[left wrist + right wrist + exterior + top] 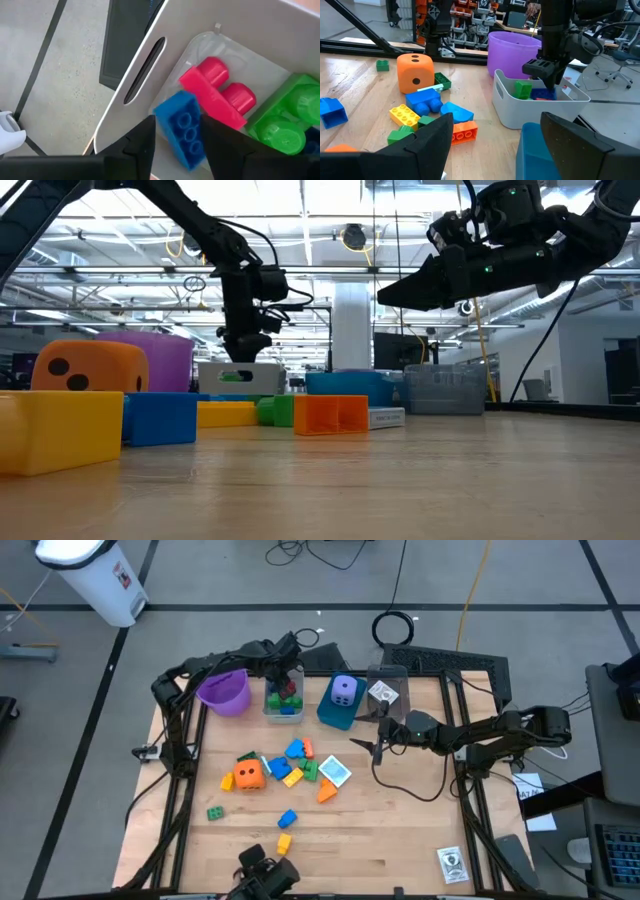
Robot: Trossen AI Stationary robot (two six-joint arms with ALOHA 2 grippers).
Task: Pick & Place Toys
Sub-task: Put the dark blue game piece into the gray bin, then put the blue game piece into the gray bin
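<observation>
Left tool (177, 145): poised over the grey bin (283, 705) at the far side of the table (400, 830). Fingers stand slightly apart, with a blue brick (182, 127) between them above the bin's inside; whether they press on it cannot be told. In the bin beside it: a red brick (217, 92) and a green brick (287, 117).

Right tool (372, 742): raised above the table right of centre, near the blue bin (338, 710) and clear bin (385, 695). Fingers apart, nothing between them.

Purple cup (225, 692): far left, just beside the grey bin.

Purple die (343, 689): in the blue bin. White printed card (383, 693): in the clear bin.

Loose toys, mid-table cluster: orange die (249, 773), blue, yellow, green and orange bricks, and a second white printed card (335, 772). Apart from it: one green brick (215, 812) to the near left, one blue brick (288, 818) and one yellow brick (284, 842) nearer.
</observation>
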